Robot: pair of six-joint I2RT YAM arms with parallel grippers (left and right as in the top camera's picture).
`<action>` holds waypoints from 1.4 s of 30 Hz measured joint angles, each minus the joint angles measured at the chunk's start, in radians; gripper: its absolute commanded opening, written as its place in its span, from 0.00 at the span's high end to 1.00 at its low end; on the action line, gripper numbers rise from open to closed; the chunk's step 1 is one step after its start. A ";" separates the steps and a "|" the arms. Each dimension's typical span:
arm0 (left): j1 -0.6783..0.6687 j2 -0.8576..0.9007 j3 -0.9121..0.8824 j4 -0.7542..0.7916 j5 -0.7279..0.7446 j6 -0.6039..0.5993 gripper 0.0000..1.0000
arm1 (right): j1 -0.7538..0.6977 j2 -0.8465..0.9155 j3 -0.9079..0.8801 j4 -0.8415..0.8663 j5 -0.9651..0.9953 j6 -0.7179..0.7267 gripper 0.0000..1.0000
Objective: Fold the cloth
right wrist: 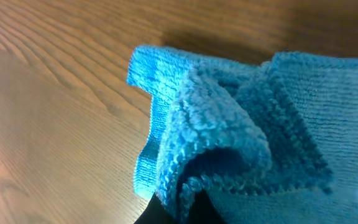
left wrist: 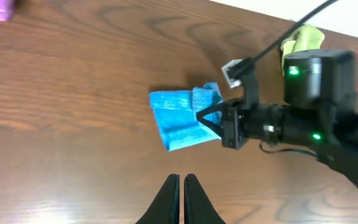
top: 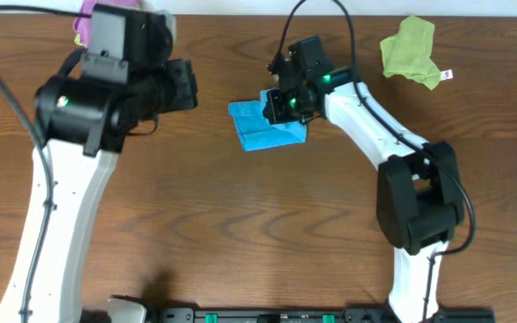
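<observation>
1. Overhead: the sky-blue cloth (top: 260, 128) lies bunched near the middle of the wooden table (top: 240, 233). The right gripper (top: 282, 109) is on its right edge. A purple cloth (top: 83, 27) sits at the table's far left, and a yellow-green cloth (top: 409, 49) with a white tag (top: 446, 75) at the far right.
2. Left wrist: the left gripper (left wrist: 181, 186) is clenched on nothing and hangs over bare wood near the cloth. The right gripper pinches a raised fold of the cloth.
3. Right wrist: a fuzzy fold of the cloth rises into the dark fingers (right wrist: 154, 214), which grasp it.
</observation>
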 measured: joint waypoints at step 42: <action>0.083 0.016 -0.521 0.388 0.079 0.031 0.05 | -0.044 0.005 0.263 -0.416 0.077 -0.098 0.99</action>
